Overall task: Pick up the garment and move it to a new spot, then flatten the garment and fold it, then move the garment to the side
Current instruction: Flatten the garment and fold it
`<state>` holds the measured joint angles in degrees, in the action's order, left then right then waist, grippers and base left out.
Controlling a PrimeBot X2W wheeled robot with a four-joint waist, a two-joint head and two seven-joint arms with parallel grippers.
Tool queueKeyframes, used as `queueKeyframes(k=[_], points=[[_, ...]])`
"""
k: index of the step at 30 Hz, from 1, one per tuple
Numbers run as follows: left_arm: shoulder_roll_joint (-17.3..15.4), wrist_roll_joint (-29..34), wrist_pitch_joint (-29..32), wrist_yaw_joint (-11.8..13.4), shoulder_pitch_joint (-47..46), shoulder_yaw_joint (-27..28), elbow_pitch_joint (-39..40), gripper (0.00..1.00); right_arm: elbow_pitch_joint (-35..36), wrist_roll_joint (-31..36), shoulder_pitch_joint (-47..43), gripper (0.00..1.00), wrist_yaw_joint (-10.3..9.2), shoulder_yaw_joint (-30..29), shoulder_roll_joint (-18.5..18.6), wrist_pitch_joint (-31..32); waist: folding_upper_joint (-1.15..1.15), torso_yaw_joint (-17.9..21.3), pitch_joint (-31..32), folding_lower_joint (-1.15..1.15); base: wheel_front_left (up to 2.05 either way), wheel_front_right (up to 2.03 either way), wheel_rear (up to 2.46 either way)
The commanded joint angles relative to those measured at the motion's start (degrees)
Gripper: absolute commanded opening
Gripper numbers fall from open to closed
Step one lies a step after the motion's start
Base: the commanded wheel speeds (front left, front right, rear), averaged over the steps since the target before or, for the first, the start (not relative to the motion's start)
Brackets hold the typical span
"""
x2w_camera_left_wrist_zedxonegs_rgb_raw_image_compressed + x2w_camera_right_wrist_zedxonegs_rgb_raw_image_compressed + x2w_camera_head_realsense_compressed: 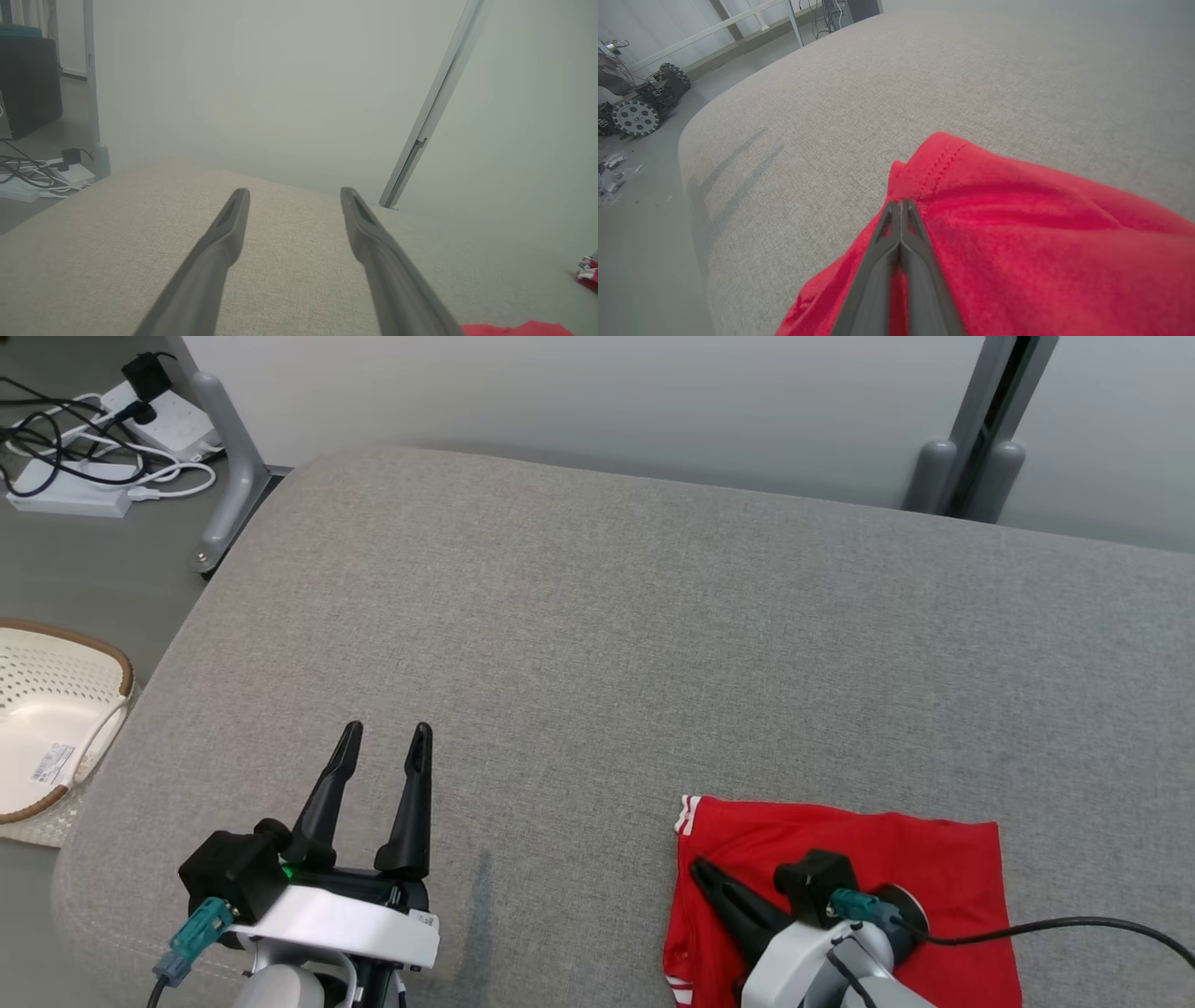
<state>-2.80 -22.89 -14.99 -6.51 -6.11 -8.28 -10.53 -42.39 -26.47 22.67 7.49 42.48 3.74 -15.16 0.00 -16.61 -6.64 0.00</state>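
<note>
The garment (934,859) lies folded into a red rectangle at the near right of the grey padded surface (597,616), with striped trim at its far left corner. My right gripper (697,868) rests on its left part, fingers pointing up and left. In the right wrist view, the right gripper (901,201) is shut, pinching a bunched hem of the garment (1041,233). My left gripper (387,730) stands open over bare fabric at the near left, nothing between its fingers. From the left wrist, the left gripper (294,191) points across the surface, and a strip of the garment (518,329) shows at the bottom right.
A white perforated basket (47,709) sits on the floor off the left edge. Power strips and cables (93,429) lie at the far left beside a grey frame leg (233,457). A wheeled base (640,112) stands on the floor beyond the surface's edge.
</note>
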Motion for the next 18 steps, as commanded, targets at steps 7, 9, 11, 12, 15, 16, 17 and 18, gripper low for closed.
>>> queueKeyframes(k=[7, 9, 11, 12, 15, 16, 17, 18], points=[[-0.2, 0.2, -0.1, 0.1, 0.9, 1.1, -0.3, 1.00, 0.6, -2.8, -1.7, 0.00, 0.00, 2.6, 1.0, 0.0, 0.00, 0.8, 1.2, 0.00, 0.00, 0.00, 0.00], [-0.2, 0.3, -0.1, 0.1, 1.0, 1.2, -0.2, 1.00, 3.3, -3.0, -2.1, 0.00, 0.00, 0.4, 1.6, 0.0, 0.00, 1.6, 1.6, 0.00, 0.00, 0.00, 0.00], [-0.3, 0.4, -0.1, 0.0, 1.2, 1.4, -0.1, 1.00, 6.2, -2.3, -2.8, 0.00, 0.00, -2.8, 2.4, 0.0, 0.00, 2.4, 2.1, 0.00, 0.00, 0.00, 0.00], [-0.3, 0.6, -0.1, 0.0, 1.3, 1.5, -0.1, 1.00, 7.4, -1.9, -3.5, 0.00, 0.00, -4.6, 2.8, 0.0, 0.00, 2.9, 2.4, 0.00, 0.00, 0.00, 0.00], [-0.2, 0.9, -0.1, -0.1, 1.8, 1.7, 0.0, 1.00, 10.7, 0.6, -5.5, 0.00, 0.00, -9.2, 4.1, 0.0, 0.00, 4.3, 3.0, 0.00, 0.00, 0.00, 0.00], [-0.2, 1.0, -0.1, -0.2, 1.9, 1.6, 0.1, 1.00, 13.1, 2.8, -6.7, 0.00, 0.00, -12.3, 5.4, 0.0, 0.00, 5.2, 3.3, 0.00, 0.00, 0.00, 0.00], [-0.2, 1.2, -0.1, -0.3, 1.9, 1.6, 0.3, 1.00, 14.3, 3.8, -7.5, 0.00, -0.01, -14.2, 5.8, 0.0, 0.00, 5.7, 3.4, 0.00, 0.00, 0.00, 0.00], [-0.2, 1.3, -0.1, -0.3, 1.9, 1.5, 0.3, 1.00, 15.4, 4.8, -8.4, 0.00, -0.01, -16.2, 6.1, 0.0, 0.00, 6.1, 3.5, 0.00, 0.00, 0.00, 0.00]])
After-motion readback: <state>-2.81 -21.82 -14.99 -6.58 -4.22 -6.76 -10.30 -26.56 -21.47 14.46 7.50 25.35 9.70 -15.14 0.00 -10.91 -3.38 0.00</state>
